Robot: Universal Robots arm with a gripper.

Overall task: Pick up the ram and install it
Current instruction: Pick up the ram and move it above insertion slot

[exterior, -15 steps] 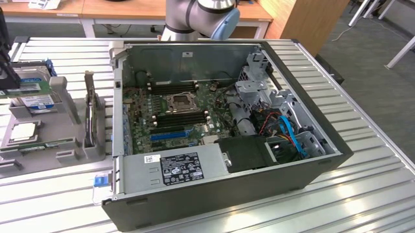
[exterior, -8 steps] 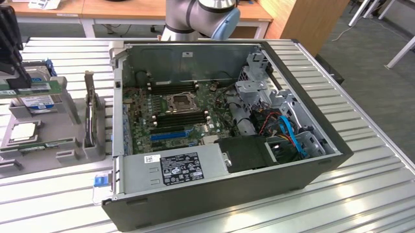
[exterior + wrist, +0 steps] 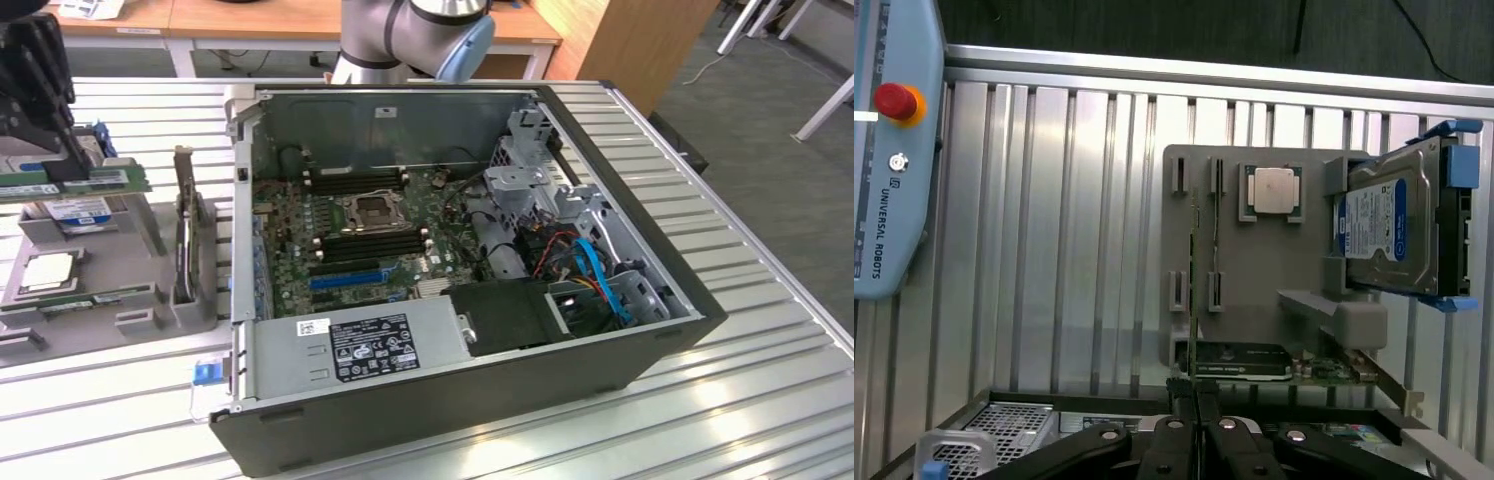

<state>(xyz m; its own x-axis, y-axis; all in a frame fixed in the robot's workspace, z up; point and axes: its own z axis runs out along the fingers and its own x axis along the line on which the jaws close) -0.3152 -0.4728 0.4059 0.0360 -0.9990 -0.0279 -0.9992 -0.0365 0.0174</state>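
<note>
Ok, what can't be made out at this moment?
Exterior view: the end effector is partly cut off by the picture's edge, so its full shape is unclear.
Wrist view: the ram stands edge-on, its chips hidden.
Exterior view: the motherboard slots have latches too small to judge.

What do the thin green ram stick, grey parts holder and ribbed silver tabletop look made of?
The thin green ram stick looks like circuit-board laminate, going by its green face. The grey parts holder is probably plastic: uniform matte grey, no glare. The ribbed silver tabletop is likely aluminium, with bright streaky reflections along its grooves.
</note>
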